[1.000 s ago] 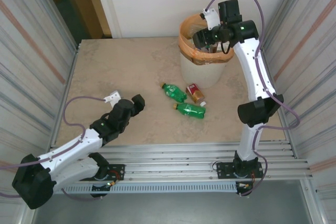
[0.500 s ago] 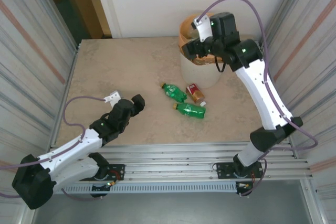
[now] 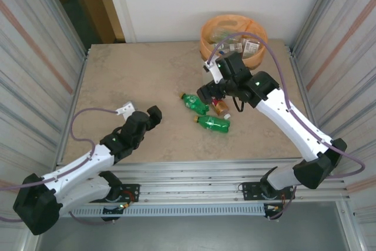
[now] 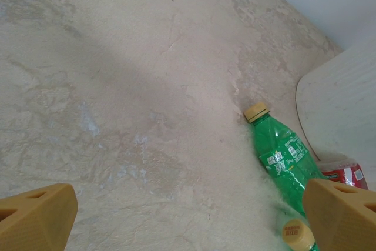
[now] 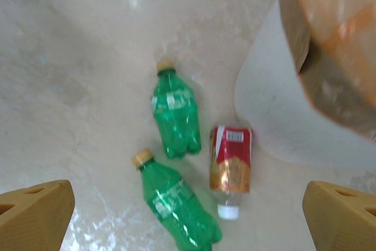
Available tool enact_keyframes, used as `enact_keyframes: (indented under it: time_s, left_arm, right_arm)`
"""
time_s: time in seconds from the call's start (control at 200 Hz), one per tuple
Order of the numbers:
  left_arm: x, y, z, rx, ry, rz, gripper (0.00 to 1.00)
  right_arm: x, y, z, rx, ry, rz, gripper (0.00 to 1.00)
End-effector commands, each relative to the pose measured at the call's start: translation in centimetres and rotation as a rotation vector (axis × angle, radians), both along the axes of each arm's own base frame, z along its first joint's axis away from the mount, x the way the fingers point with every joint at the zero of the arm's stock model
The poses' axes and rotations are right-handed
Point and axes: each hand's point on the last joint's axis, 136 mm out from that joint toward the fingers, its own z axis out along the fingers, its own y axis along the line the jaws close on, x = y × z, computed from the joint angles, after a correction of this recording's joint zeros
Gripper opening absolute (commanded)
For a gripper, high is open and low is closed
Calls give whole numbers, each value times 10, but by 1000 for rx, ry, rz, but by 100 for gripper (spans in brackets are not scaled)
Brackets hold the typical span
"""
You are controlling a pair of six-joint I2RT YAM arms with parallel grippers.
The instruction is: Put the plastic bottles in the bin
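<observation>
Three plastic bottles lie close together on the marbled table (image 3: 129, 74), just in front of the bin (image 3: 204, 38). One green bottle (image 3: 194, 103) (image 5: 174, 110) (image 4: 282, 154) lies with its yellow cap pointing toward the far left. The second green bottle (image 3: 213, 123) (image 5: 176, 201) lies nearer the arms, its cap also pointing left. The red-labelled bottle (image 5: 230, 166) with a white cap lies between them and the bin's cream wall (image 5: 276, 116), right up against the wall. More bottles (image 3: 247, 45) lie inside the bin, on the orange bag folded over its rim. The right gripper (image 3: 207, 93) hovers above the group on the table, partly covering the red-labelled bottle in the top view. Its fingers (image 5: 35, 213) stand spread wide at the two lower corners of the right wrist view, with nothing between them. The left gripper (image 3: 154, 114) sits low over the bare table to the left of the bottles, well apart from them and pointing their way. Its fingers (image 4: 35, 218) are likewise spread wide, and it holds nothing.
</observation>
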Motion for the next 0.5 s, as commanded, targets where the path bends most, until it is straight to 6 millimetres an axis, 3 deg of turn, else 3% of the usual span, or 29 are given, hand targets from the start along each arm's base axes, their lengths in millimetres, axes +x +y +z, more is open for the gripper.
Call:
enact_keyframes:
  time_s: [0.0,0.25,0.496]
  left_arm:
    - [6,-2,7,8,-2,3,99]
    - [11,-7,5,13,8,2,99]
    - [12,-6,4,23,17,6,99]
  right_arm:
    - [-17,-17,-27,-84,88,-47,98]
    - [-28,-20,-89,-180,257,-59,98]
    - [-28,-20,-132,-261,354,-45,98]
